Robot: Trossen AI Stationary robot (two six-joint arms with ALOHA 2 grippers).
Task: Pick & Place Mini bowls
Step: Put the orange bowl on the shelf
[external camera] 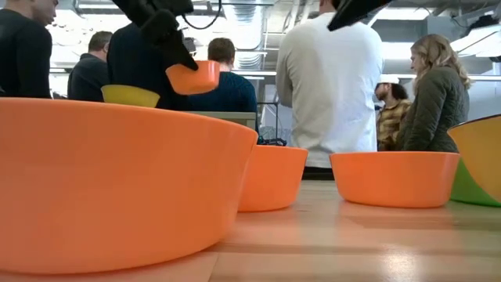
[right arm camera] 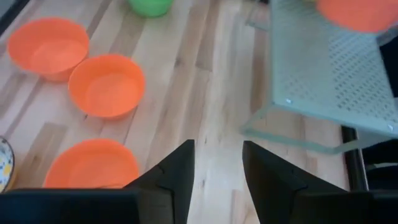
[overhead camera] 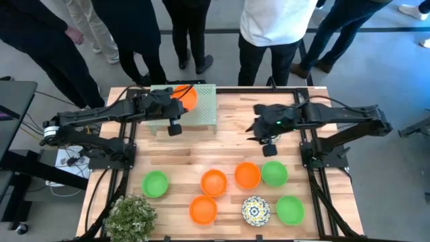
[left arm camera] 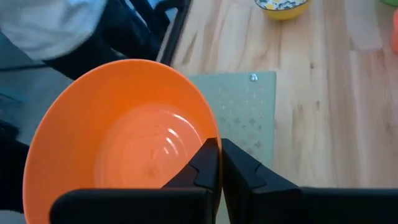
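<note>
My left gripper (overhead camera: 176, 101) is shut on an orange mini bowl (overhead camera: 187, 97), which it holds in the air over a pale green perforated rack (overhead camera: 201, 113) at the table's far side. The low view shows that bowl (external camera: 193, 77) raised above the others. My right gripper (overhead camera: 267, 132) hangs open over bare wood right of the rack and touches nothing. Several mini bowls stand on their bases in the near half: three orange (overhead camera: 213, 182), three green (overhead camera: 155, 183) and one floral (overhead camera: 256, 210). My left gripper pinches the orange bowl's rim (left arm camera: 211, 127), with one finger (left arm camera: 205, 163) inside the bowl and the other (left arm camera: 244, 169) outside the wall. The bowl (left arm camera: 124, 137) is lifted clear above the rack (left arm camera: 249, 106), mouth up and roughly level.
People stand along the far edge behind the rack. A leafy potted plant (overhead camera: 131, 215) sits at the near left corner. Black frame rails run along both table sides. Bare wood lies between the rack and the bowl group (right arm camera: 205, 81).
</note>
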